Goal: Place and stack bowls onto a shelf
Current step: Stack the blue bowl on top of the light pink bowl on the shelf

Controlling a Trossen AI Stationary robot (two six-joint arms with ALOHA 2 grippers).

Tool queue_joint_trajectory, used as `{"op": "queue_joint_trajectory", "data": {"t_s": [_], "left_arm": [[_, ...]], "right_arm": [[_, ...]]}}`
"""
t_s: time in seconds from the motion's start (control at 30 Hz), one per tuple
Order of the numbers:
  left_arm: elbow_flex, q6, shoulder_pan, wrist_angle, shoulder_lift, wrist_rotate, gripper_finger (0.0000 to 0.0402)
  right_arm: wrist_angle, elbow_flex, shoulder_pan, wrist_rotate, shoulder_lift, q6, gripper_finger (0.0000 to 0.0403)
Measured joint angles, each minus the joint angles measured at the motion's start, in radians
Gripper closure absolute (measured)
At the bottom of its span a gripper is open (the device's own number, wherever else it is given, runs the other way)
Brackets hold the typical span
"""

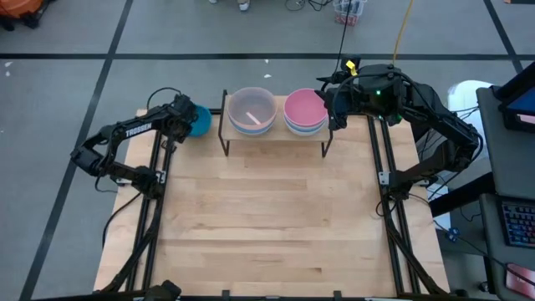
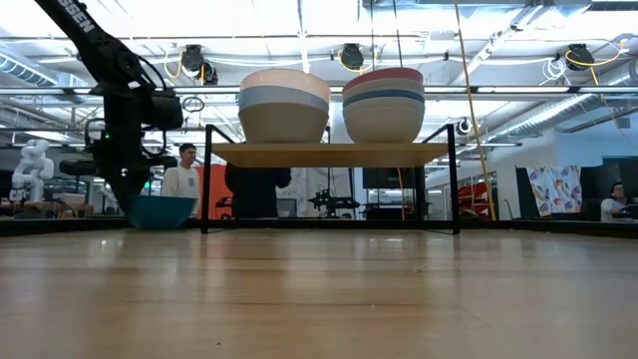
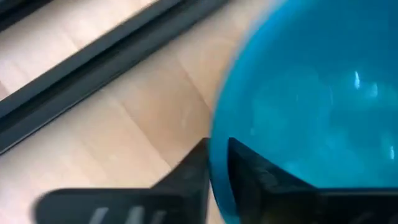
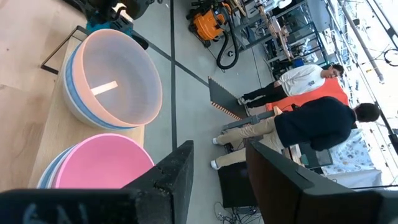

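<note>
The shelf [image 1: 276, 132] stands at the table's far edge and carries two stacks of bowls. The left stack [image 1: 252, 109] has a whitish-pink bowl on top, the right stack [image 1: 305, 111] a pink one; both also show in the low view [image 2: 284, 105] [image 2: 384, 103]. A blue bowl [image 1: 201, 120] sits left of the shelf, its base at table level [image 2: 159, 211]. My left gripper [image 1: 187, 118] is shut on its rim. My right gripper [image 1: 333, 107] is open and empty beside the right stack, off the shelf's right end. My left gripper pinches the blue bowl's rim [image 3: 219, 180] on the side toward the table's left edge. One finger [image 3: 261, 183] is inside the bowl and one [image 3: 189, 177] outside. The fingers come from above, slanting from the left. The bowl stands upright, its base at the tabletop.
The shelf's thin black legs [image 1: 224, 134] [image 1: 328, 138] stand on the table close to the blue bowl and the right gripper. The bare wooden tabletop [image 1: 276, 217] stretches toward the near edge. People [image 4: 311, 118] stand in the room behind the table.
</note>
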Motion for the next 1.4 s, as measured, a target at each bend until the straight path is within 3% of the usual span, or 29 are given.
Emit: {"op": "queue_joint_trajectory", "data": {"t_s": [0.1,0.4,1.07,1.2,1.4], "left_arm": [[0.006,0.095,0.015,0.028,-0.006,0.027,0.0385],[0.005,0.24,0.05,0.041,-0.105,0.033,0.0385],[0.008,0.732,0.1,0.03,-0.795,0.024,0.0385],[0.008,0.911,0.101,0.073,-0.866,0.096,0.0385],[0.01,1.177,0.1,0.156,-0.884,0.295,0.0385]], "right_arm": [[0.0,0.0,0.0,0.0,0.0,0.0,0.0264],[-0.023,0.0,0.0,0.004,0.0,0.003,0.0264],[-0.045,0.0,-0.04,0.008,0.0,0.054,0.0264],[-0.045,0.0,-0.054,0.008,0.0,0.086,0.0264],[-0.045,0.0,-0.062,0.008,0.0,0.15,0.0264]]}}
